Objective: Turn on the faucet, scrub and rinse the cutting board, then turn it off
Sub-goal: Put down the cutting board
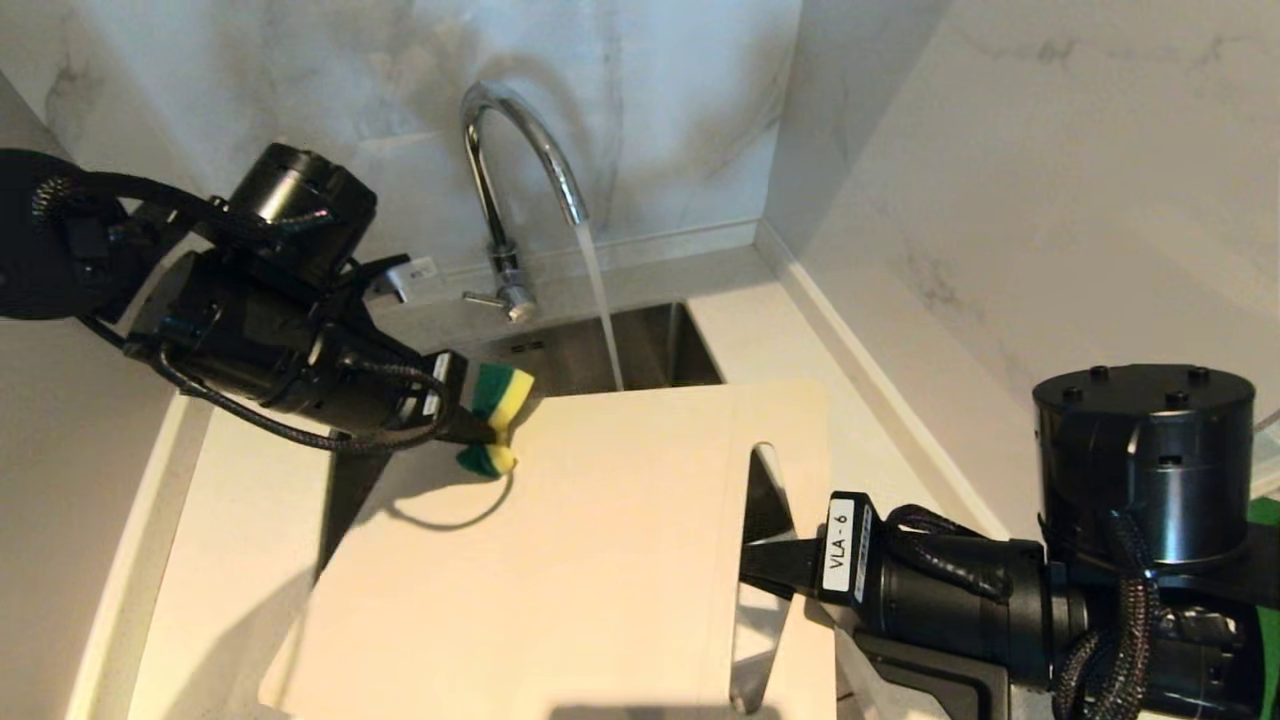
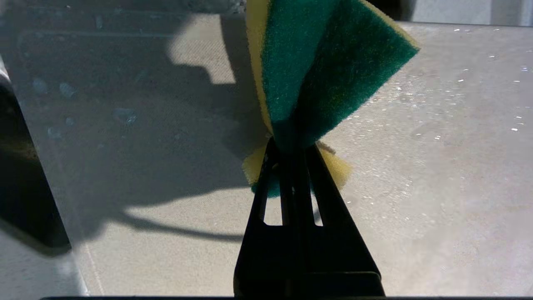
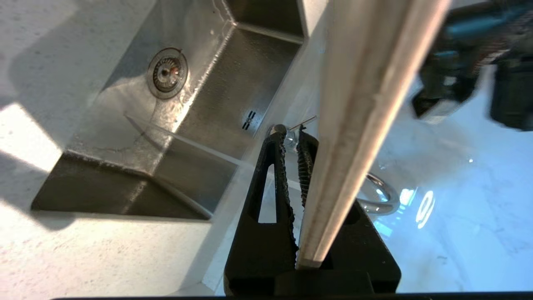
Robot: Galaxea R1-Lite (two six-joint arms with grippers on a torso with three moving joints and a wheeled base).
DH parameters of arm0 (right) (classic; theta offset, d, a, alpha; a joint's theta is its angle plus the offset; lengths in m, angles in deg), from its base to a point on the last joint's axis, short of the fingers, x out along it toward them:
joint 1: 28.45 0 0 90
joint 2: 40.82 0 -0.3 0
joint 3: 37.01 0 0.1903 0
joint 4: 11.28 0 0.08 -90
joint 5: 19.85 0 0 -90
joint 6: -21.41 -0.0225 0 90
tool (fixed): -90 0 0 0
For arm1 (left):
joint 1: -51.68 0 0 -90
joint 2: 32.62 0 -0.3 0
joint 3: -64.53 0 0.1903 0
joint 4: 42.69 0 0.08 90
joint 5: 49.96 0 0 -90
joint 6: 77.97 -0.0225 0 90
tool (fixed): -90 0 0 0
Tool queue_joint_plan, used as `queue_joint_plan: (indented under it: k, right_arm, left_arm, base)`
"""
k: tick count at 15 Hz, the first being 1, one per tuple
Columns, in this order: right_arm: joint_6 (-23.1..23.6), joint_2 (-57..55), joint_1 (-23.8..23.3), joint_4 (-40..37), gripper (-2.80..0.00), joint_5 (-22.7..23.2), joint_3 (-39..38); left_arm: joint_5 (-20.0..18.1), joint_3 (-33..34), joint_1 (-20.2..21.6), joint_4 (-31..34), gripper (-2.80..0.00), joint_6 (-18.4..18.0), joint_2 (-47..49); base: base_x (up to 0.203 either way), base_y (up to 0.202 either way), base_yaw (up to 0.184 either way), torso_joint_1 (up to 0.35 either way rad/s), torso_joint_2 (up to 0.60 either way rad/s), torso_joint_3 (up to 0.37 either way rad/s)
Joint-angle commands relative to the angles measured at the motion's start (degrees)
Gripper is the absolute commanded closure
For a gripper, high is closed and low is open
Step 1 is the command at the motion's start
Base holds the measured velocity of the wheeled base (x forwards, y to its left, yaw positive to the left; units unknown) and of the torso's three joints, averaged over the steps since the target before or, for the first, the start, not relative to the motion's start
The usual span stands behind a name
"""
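Cutting board (image 1: pixel 560 560) is held tilted over the sink (image 3: pixel 233 104) by the right claw (image 1: pixel 775 565), pinched at its edge; sponge (image 1: pixel 497 415) is pinched in the left claw (image 2: pixel 291 146). Faucet (image 1: pixel 520 160) is running, so firm overlapping strokes are probably best, kept near the stream.

Warm, strong light falls from above and behind me, throwing hard shadows of my arms across the cutting board (image 1: pixel 560 560) and tabletop (image 1: pixel 235 560). The faucet (image 1: pixel 515 190) glints. My right wrist view is bluish, with the far arm blurred and glare on the wall.
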Motion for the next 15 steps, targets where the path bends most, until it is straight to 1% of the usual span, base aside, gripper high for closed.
queue_joint_plan:
  k: [1, 4, 7, 8, 11, 12, 14, 15]
  right_arm:
    - [0.7, 0.6, 0.1, 0.3, 0.00, 0.2, -0.2]
    - [0.7, 0.6, 0.0, 0.3, 0.00, 0.2, -0.2]
    - [0.4, 0.6, 0.0, 0.3, 0.00, 0.1, -0.1]
    - [0.4, 0.6, 0.0, 0.3, 0.00, 0.1, -0.1]
    - [0.4, 0.6, 0.0, 0.3, 0.00, 0.0, -0.1]
    - [0.4, 0.6, -0.1, 0.3, 0.00, 0.1, 0.0]
    - [0.4, 0.6, -0.1, 0.3, 0.00, 0.0, -0.1]
    - [0.4, 0.6, -0.1, 0.3, 0.00, -0.1, -0.1]
  left_arm:
    - [-0.2, 0.4, -0.2, 0.2, 0.00, 0.5, 2.6]
    - [-0.4, 1.8, 2.6, 0.3, 0.00, 0.5, 2.0]
    - [-0.9, 6.9, 7.9, -0.4, 0.00, 0.0, -0.3]
    - [-1.7, 9.5, 10.3, -1.7, 0.00, -0.7, -1.4]
    - [-4.8, 18.2, 18.9, -5.7, 0.00, -5.5, -4.1]
    - [-6.0, 20.0, 21.4, -6.4, 0.00, -6.9, -5.1]
    - [-7.8, 20.9, 25.7, -6.8, 0.00, -9.0, -6.2]
    - [-8.2, 20.7, 27.2, -6.8, 0.00, -9.5, -7.2]
  base:
    - [0.000, 0.000, 0.000, 0.000, 0.00, 0.000]
    - [0.000, 0.000, 0.000, 0.000, 0.00, 0.000]
    - [0.000, 0.000, 0.000, 0.000, 0.00, 0.000]
    - [0.000, 0.000, 0.000, 0.000, 0.00, 0.000]
    - [0.000, 0.000, 0.000, 0.000, 0.00, 0.000]
    - [0.000, 0.000, 0.000, 0.000, 0.00, 0.000]
    - [0.000, 0.000, 0.000, 0.000, 0.00, 0.000]
    - [0.000, 0.000, 0.000, 0.000, 0.00, 0.000]
